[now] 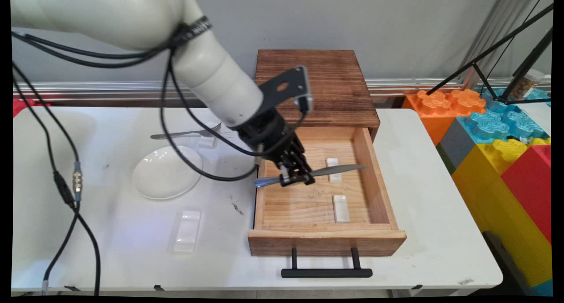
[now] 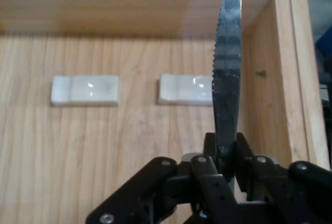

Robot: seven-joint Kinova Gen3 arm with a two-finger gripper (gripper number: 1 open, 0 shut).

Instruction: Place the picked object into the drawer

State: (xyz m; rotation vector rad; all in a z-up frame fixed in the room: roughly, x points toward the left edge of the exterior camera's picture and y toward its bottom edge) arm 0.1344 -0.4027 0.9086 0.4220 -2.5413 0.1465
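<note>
While no lettering is readable, the end effector (image 1: 296,176) clamps a knife (image 1: 337,170) above the open drawer (image 1: 326,243).

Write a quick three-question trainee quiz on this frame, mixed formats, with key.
1. True or false: the gripper is shut on a fork.
2. How many small white rests lie inside the open drawer? A) one B) two C) three
3. Fill in: the fork lies on the table behind the white ____.

Key:
1. False: it grips a knife, held level over the drawer.
2. B: one rest near the front, another under the blade.
3. plate.
</note>
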